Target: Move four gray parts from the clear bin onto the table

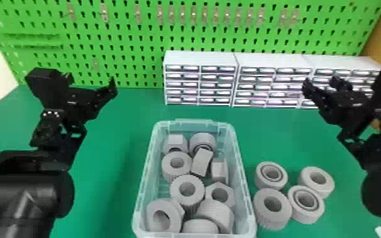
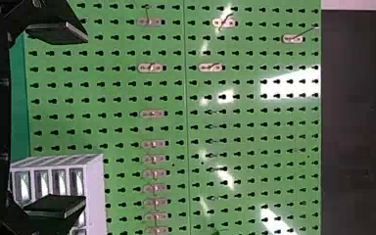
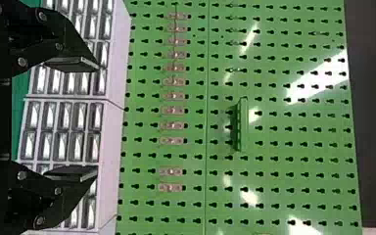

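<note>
In the head view my left gripper (image 1: 92, 83) is held above the table's left side, its fingers apart and empty. My right gripper (image 1: 322, 84) stands open at the right, in front of the drawer cabinets. Both face the pegboard; the wrist views show a wide gap between the fingers of the left gripper (image 2: 85, 122) and of the right gripper (image 3: 98, 120). The clear bin (image 1: 146, 177) in the middle holds several gray parts (image 1: 187, 190), rings and nuts, some stacked. Right of the bin, several gray rings (image 1: 272, 205) lie close together on the green table (image 1: 110, 177).
White drawer cabinets (image 1: 199, 85) line the table's back edge from the middle to the right. Behind them rises a green pegboard (image 1: 129, 34) with small hooks. A small white object (image 1: 380, 232) lies at the lower right.
</note>
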Controlling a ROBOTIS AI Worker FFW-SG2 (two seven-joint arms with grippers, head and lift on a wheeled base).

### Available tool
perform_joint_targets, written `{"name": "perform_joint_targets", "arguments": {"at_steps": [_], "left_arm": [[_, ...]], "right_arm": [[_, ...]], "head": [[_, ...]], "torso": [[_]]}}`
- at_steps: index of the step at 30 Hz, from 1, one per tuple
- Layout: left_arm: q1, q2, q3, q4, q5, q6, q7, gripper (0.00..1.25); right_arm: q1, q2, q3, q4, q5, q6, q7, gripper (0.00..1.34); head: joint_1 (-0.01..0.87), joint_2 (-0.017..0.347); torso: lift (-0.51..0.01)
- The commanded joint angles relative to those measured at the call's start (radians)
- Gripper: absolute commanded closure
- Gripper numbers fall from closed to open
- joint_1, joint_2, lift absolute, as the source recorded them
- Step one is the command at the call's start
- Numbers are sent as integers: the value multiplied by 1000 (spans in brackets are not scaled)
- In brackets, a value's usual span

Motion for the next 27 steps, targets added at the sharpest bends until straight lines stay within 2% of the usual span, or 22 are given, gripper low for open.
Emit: {"name": "perform_joint_targets", "arguments": {"at_steps": [1,16,27], "left_arm": [[-1,0,0,-3,0,-2,0,127],[-8,2,-8,-15,2,-8,-8,128],[-2,0,-5,-23,2,-14,-6,125]], "right_arm": [[-9,-6,5,0,-1,0,0,509],[-12,-7,-5,-8,-1,0,0,509],[-13,5,5,-6,0,0,0,509]], "head": [[678,34],[678,34],[678,34]], "torso": [[-50],[-50],[-50]]}}
